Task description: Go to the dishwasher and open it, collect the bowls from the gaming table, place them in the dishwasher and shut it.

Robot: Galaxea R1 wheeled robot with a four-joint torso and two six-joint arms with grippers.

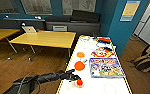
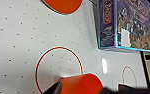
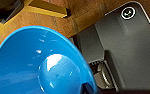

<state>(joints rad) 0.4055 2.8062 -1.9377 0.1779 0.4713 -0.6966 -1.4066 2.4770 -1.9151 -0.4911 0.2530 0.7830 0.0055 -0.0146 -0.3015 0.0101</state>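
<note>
Reaching in from the left in the head view, my left arm stretches over the near end of the gaming table [image 1: 96,86], a long white top with a yellowish edge. My left pincer [image 1: 77,79] sits at a small orange bowl [image 1: 79,83] near the table's left edge. In the left wrist view that orange bowl [image 2: 83,83] lies right at the pincer, tilted, its rim just over a red circle [image 2: 38,67] printed on the dotted white top; I cannot tell whether the fingers grip it or stand wide.

Two more orange bowls rest further along the same side: one [image 1: 79,66] near the middle, another [image 1: 80,54] beyond it. A board game box [image 1: 106,67] lies flat beside them, with a second colourful box [image 1: 101,52] behind.

Right wrist view: a bright blue bowl [image 3: 38,65] sits large and close at my right pincer, above wood floor [image 3: 83,15] and the robot's grey base [image 3: 126,50]. Whether the right fingers clamp it, I cannot tell.

Yellow-topped tables [image 1: 44,38] stand to the left on wood floor.
</note>
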